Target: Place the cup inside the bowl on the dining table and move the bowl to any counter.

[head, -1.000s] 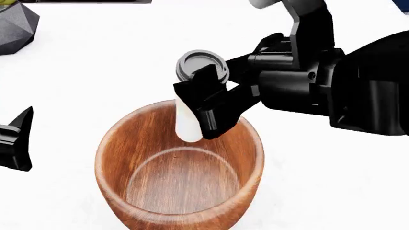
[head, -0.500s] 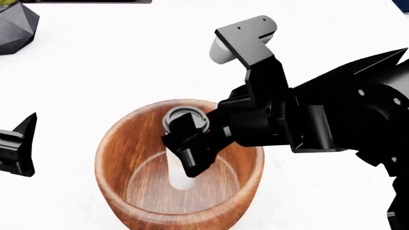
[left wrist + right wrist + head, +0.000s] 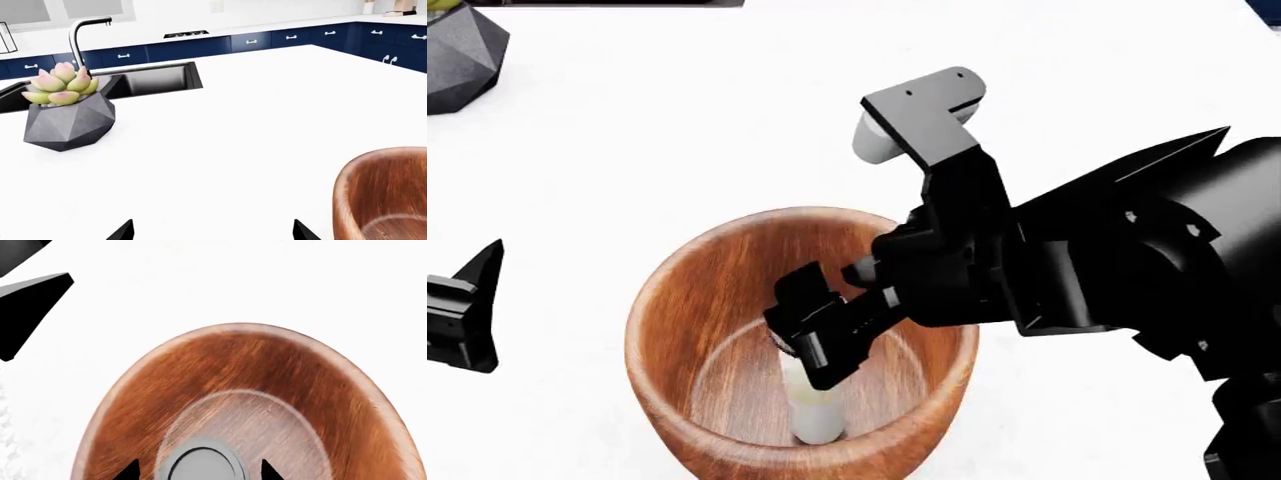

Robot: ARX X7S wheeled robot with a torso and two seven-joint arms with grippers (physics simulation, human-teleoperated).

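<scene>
In the left wrist view, the left gripper (image 3: 212, 231) shows only as two black fingertips set wide apart with nothing between them, hovering over the plain smooth white dining table (image 3: 253, 110). The large deep bowl of reddish-brown grained wood (image 3: 383, 192) stands on that table off to one side, and a dark grey faceted planter with a pink-green succulent (image 3: 67, 117) sits well apart from it. Beyond lie a sunken sink with a curved tap (image 3: 90, 35) and navy cabinets under a white worktop.

In the head view, the right gripper (image 3: 814, 345) reaches down inside the bowl (image 3: 681, 300), its jaws closed narrowly on the slim cream-white takeaway cup (image 3: 814, 415), whose base appears to sit at or just above the bowl's floor. The left gripper (image 3: 461, 310) waits beside the bowl, not touching it.

In the right wrist view, the cup's dark grey round lid (image 3: 200, 465) sits between the right gripper's fingertips (image 3: 130, 471), upright over the bowl's flat inner bottom (image 3: 267, 425).

By my judgement, the first half is nearly complete: the cup is within the bowl but not yet let go. Carrying the bowl to a counter remains undone.
</scene>
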